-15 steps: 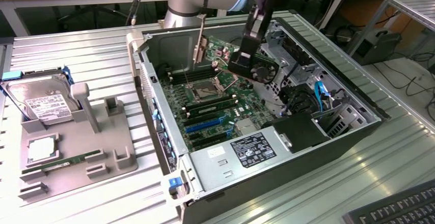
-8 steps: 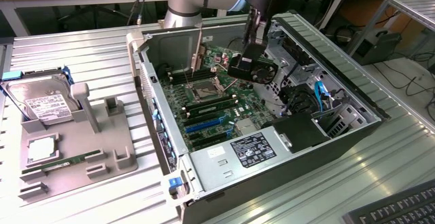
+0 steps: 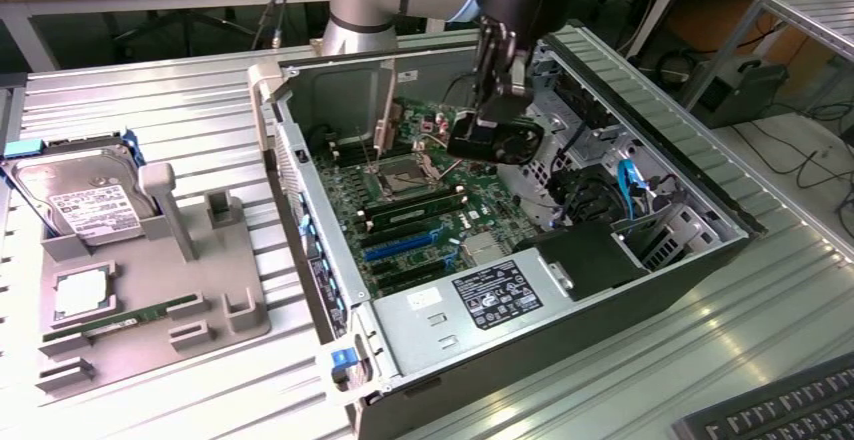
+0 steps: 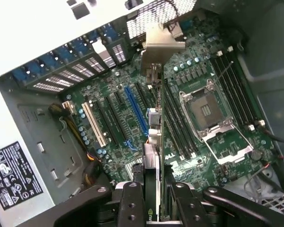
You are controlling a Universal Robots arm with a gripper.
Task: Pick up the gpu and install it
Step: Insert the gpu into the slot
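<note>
The arm (image 3: pixel 387 0) reaches in from the far side of the tabletop (image 3: pixel 174 110) and bends its wrist steeply down into the open computer case (image 3: pixel 667 150), which lies on its side. The gripper (image 3: pixel 497 110) points downward, its two dark fingers (image 4: pixel 132 203) closed on the gpu (image 3: pixel 497 142), clamping the card by its upper edge so that it hangs on edge beneath them. In the exterior view the round black fan faces the camera, and the card is held over the motherboard (image 3: pixel 441 210), toward the exterior view's right of the CPU socket (image 3: pixel 400 175) and near the drive bays. From the wrist, the card is seen edge-on, running away from the fingers to its silver end bracket (image 4: pixel 162 45) by the case's rear wall, at a slant to the blue slot (image 4: pixel 135 113) and above the board beside it. Close beside the case, at the exterior view's left, a grey holder (image 3: pixel 147 280) carries a hard drive (image 3: pixel 87 205) and a memory stick (image 3: pixel 114 322).
</note>
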